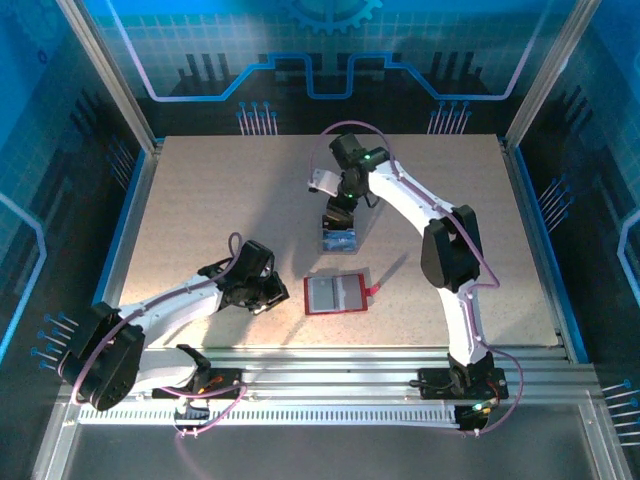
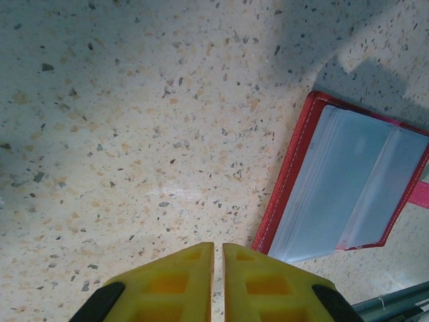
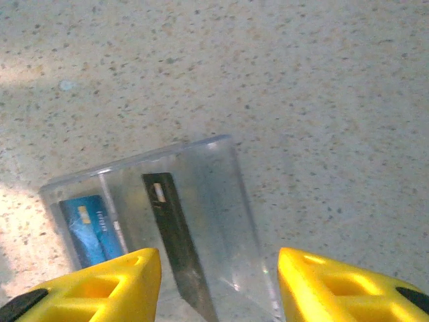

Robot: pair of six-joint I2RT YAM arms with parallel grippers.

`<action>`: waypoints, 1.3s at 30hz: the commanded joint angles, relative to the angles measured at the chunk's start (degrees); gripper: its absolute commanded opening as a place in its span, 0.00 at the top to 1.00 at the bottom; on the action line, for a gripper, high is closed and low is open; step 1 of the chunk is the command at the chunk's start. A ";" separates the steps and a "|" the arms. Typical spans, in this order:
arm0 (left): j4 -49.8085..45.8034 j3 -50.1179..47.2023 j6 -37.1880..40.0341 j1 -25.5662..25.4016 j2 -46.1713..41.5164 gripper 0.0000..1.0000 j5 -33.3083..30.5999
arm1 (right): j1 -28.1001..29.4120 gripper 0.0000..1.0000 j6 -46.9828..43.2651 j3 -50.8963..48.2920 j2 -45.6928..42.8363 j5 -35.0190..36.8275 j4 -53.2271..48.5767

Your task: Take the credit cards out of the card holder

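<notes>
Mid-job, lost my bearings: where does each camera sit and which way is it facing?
Top external: above and behind the bases, looking down on the speckled table; left arm and right arm show.
Left wrist: faces down at tabletop; shut left gripper at bottom, open red card holder with grey pockets at right.
Right wrist: faces down through the open right gripper at a clear plastic box holding a blue card and a black card.
Shared: top and left wrist, the card holder.

Matt speckled table, smooth card holder
</notes>
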 commanded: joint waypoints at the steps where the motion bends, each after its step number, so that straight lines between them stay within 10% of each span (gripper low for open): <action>1: -0.41 -0.25 -0.35 0.56 -1.37 0.88 0.31 | -0.71 0.50 1.42 0.91 0.52 3.13 0.91; 21: -0.30 0.27 -0.35 0.64 -0.31 0.88 0.53 | 0.17 0.50 -2.26 2.59 5.64 2.24 -3.68; 39: 1.70 0.81 1.10 0.52 -1.79 0.88 0.57 | 3.02 0.50 4.84 -8.67 -10.24 -0.79 0.39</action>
